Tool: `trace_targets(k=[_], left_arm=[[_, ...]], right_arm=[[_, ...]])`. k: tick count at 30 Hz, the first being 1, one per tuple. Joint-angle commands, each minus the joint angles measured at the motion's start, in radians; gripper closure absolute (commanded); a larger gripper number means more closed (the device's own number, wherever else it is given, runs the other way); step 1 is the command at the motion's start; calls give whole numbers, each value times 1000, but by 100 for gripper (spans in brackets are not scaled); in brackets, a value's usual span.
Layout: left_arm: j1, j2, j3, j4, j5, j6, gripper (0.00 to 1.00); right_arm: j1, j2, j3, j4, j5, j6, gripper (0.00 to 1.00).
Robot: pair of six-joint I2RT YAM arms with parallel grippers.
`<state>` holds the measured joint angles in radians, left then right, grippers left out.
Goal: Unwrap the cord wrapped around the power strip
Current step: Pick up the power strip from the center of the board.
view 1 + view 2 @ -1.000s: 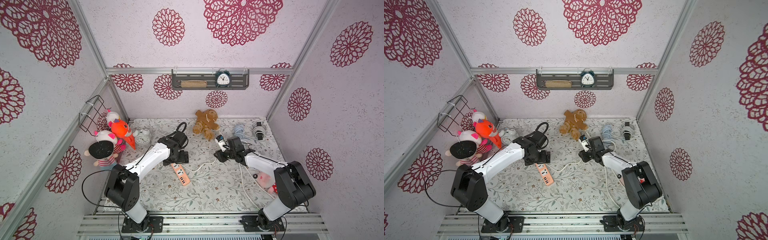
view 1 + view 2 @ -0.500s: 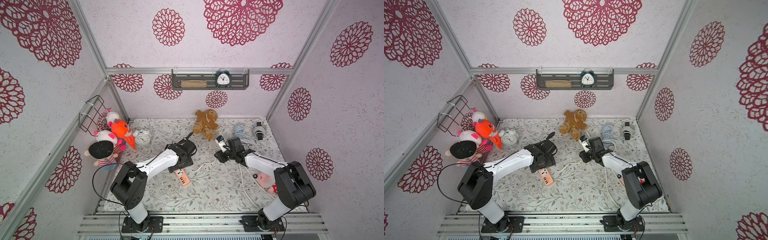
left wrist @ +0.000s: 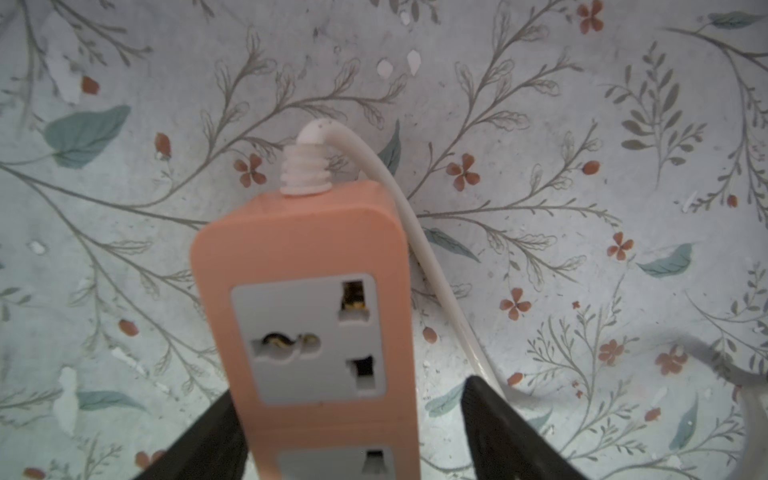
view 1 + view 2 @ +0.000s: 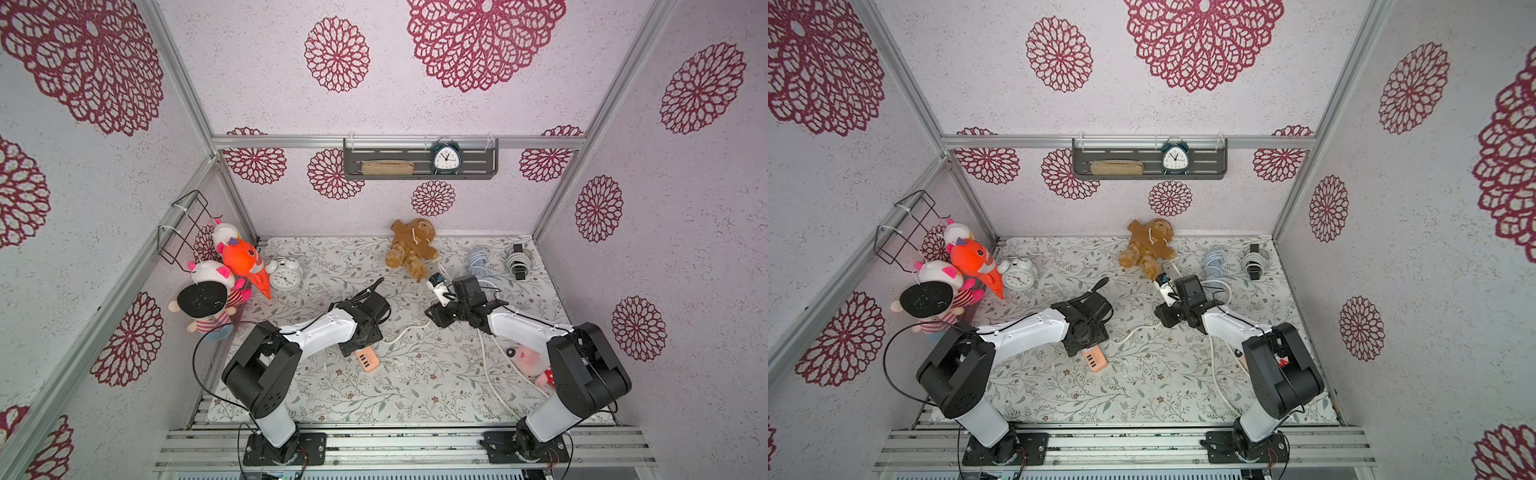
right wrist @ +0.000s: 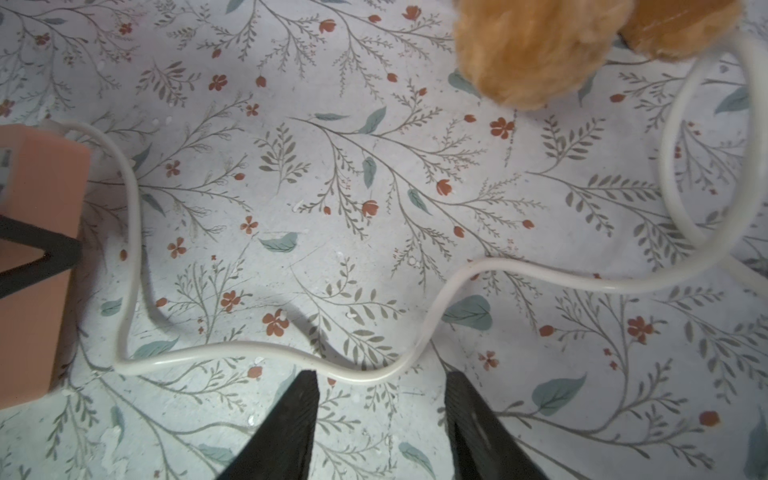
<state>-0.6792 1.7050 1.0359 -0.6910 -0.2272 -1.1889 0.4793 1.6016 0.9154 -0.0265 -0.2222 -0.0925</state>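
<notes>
Bare floral-print table mat (image 4: pixel 374 395) lies open across the front left and centre. Mid-table, a loose white cord (image 5: pixel 257 348) snakes from the peach plastic power strip (image 4: pixel 365 359) toward the right side, cutting the central lane. A brown plush teddy bear (image 4: pixel 411 247) blocks the back centre. Stuffed toys (image 4: pixel 220 282) and a white alarm clock (image 4: pixel 286 274) crowd the left wall, and coiled cables (image 4: pixel 517 259) fill the back right corner.
</notes>
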Motion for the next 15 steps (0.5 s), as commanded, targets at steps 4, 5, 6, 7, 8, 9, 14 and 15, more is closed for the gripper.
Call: trace_targets(k=[4,5,6,7,8,9,14,15], left_arm=[[10,12,-5,29,15,60,41],[17,8,-8,31,25,81,44],[23,7,-10,31,39,105,47],[33,4,-10,31,60,145,50],[42,0,-6,22,73,175,53],[52,-5,1,8,85,212,57],[100,-38,77,-111,183,521,65],[105,-51,97,-133,222,614,68]], right_arm=[[54,8,59,1,-144,-65,40],[65,19,71,3,-157,-68,40],[72,29,83,5,-171,-69,40],[78,40,97,4,-188,-67,38],[80,48,107,5,-205,-60,38],[82,56,117,7,-221,-52,38],[85,76,148,2,-281,-27,37],[87,76,149,5,-301,-21,37]])
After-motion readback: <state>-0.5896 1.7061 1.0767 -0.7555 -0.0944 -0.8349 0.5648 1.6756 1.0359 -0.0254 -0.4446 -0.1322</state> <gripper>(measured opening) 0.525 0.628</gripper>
